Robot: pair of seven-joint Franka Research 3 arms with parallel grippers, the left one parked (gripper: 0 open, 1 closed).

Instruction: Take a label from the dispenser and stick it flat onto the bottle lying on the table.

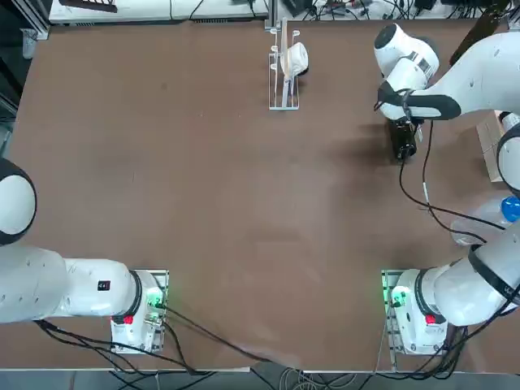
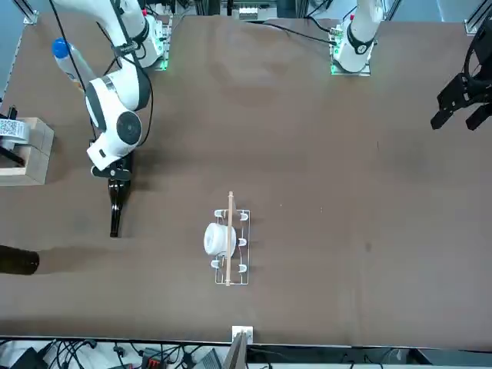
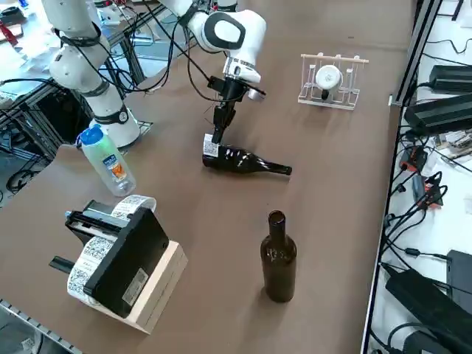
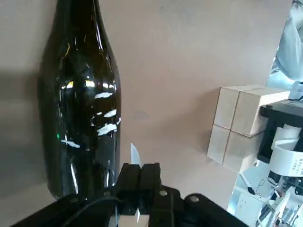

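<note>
The dark bottle [image 3: 245, 160] lies on the brown table [image 3: 332, 192] with its thin neck [image 2: 114, 221] pointing away from the robot. My right gripper [image 3: 218, 136] hangs just above the bottle's base end and is shut on the label [image 3: 211, 148]. The label is a small white sticker that hangs down against the base of the bottle. In the wrist view a white sliver of the label [image 4: 134, 154] sticks out between the shut fingers [image 4: 150, 172], close beside the bottle [image 4: 85, 94]. The dispenser [image 1: 284, 67], a clear frame with a white roll, stands at the far middle of the table.
A label printer on a wooden block [image 3: 122, 262] stands at the table's right edge near the robot. A clear plastic bottle with a blue cap [image 3: 108, 159] stands beside it. An upright brown bottle [image 3: 279, 258] stands near the right edge beyond the dark bottle.
</note>
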